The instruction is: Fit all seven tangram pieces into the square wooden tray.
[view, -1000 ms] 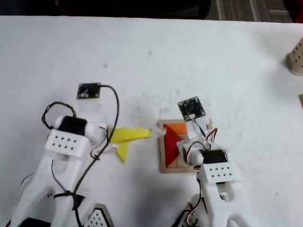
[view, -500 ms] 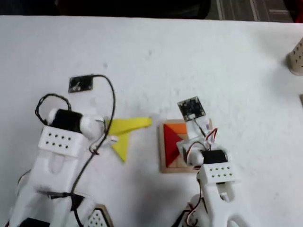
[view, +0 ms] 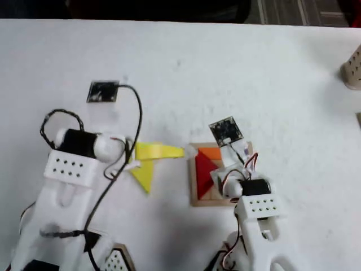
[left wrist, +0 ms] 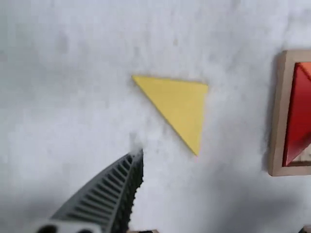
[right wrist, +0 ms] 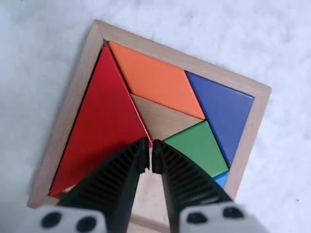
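Observation:
A yellow triangle [view: 149,161] lies flat on the white table, left of the square wooden tray [view: 193,192]. My left gripper [view: 130,157] sits at the triangle's left side; in the left wrist view one ribbed finger [left wrist: 121,184] hovers just short of the yellow triangle [left wrist: 180,107], open and holding nothing. My right gripper [right wrist: 149,151] is shut and empty, low over the tray [right wrist: 73,111]. Inside the tray lie a red triangle [right wrist: 97,121], an orange parallelogram [right wrist: 155,80], a blue piece [right wrist: 221,109], a green piece [right wrist: 199,145] and a light-blue corner [right wrist: 221,180]. Bare wood [right wrist: 163,119] shows between them.
A pale wooden block with holes [view: 352,68] stands at the table's far right edge. A wood-rimmed base [view: 115,259] lies at the near edge by the left arm. Open white table stretches behind both arms.
The left arm pulled back to the left off the yellow triangle, leaving it on the table nearly where it was. The right arm stayed over the tray.

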